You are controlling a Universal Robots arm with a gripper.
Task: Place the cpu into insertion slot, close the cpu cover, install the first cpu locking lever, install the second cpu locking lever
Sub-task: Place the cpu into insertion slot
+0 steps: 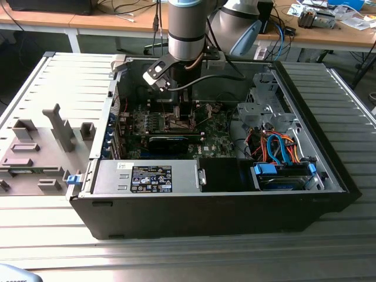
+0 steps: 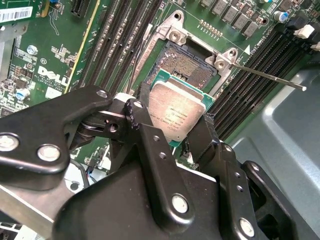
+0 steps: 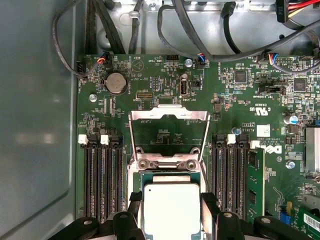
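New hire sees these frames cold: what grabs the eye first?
The gripper is shut on the cpu, holding it at the edge of the open insertion slot, whose dark pin field lies bare. On the slot's side away from the gripper, the cpu cover stands flipped up. In the exterior view, the arm reaches down into an open computer case.

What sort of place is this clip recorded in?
Probably a robotics lab or workshop: an opened desktop computer case on a ribbed metal table, cable-strewn wooden desks behind, and the gripper holding the cpu.
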